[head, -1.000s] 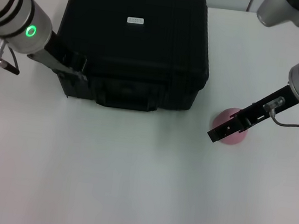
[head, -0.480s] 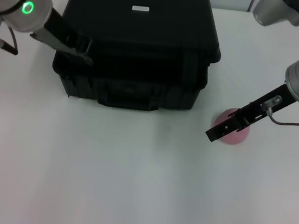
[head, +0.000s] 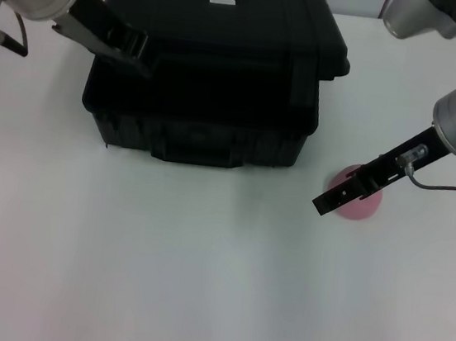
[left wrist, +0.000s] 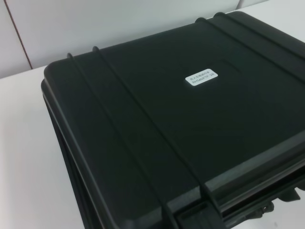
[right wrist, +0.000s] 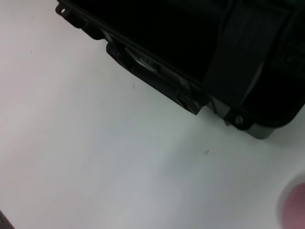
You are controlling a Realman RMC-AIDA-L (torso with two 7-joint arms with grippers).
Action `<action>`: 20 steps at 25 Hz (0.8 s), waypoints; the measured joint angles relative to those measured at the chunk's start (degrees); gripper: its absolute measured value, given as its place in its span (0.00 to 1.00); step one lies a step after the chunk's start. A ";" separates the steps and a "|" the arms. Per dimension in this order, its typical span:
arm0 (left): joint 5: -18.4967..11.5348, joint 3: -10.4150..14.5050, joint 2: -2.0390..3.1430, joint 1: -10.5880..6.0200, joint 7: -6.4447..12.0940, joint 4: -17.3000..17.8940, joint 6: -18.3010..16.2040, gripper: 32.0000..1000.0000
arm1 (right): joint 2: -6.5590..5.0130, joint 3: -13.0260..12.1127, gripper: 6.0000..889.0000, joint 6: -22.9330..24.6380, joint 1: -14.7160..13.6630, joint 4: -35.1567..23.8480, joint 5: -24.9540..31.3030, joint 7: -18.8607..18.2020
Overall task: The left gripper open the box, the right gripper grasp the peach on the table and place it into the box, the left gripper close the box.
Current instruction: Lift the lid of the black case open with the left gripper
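Spreading across nearly the whole head view: the table (head: 156,278), white and plain. Sitting in the upper middle of that frame: the box (head: 212,94), its lid tilting up at the front edge, a dark gap showing between lid and base above the front handle (head: 196,146). Carrying a small white label (head: 222,3) near the top edge of the lid; appearing again in the left wrist view (left wrist: 200,76), right of centre on the ribbed lid. Filling the upper right of the right wrist view: the box's front lower corner (right wrist: 200,57), with white tabletop below it.

Reaching in from the upper left of the head view: the left gripper (head: 138,55), at the lid's front left corner, touching the raised lid; fingers merging with the black case, so spread or pressed together cannot be told.

Slanting down from the right edge toward the lower centre: the right gripper (head: 332,200), crossing over the peach (head: 361,205), well right of the box's front corner. Fingers straddling the fruit or lying above it, not clear enough to tell. Showing as a pink blur at the lower right corner of the right wrist view, the peach (right wrist: 295,207) resting on the table.
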 joint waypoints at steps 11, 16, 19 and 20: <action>0.15 -2.56 -0.01 -1.79 1.81 0.07 -1.35 0.39 | 0.00 0.00 0.89 -0.54 1.00 1.47 0.00 -0.01; 0.31 -2.79 0.08 -2.93 2.11 0.04 -1.65 0.39 | 0.00 0.00 0.89 -0.54 1.18 1.56 0.00 -0.01; 0.41 -3.77 0.08 -3.37 2.64 -0.04 -1.79 0.39 | 0.00 0.00 0.89 -0.54 1.25 1.56 0.00 -0.01; 0.41 -4.21 0.07 -3.50 2.87 -0.04 -1.91 0.39 | 0.00 0.00 0.89 -0.53 1.25 1.56 0.00 -0.01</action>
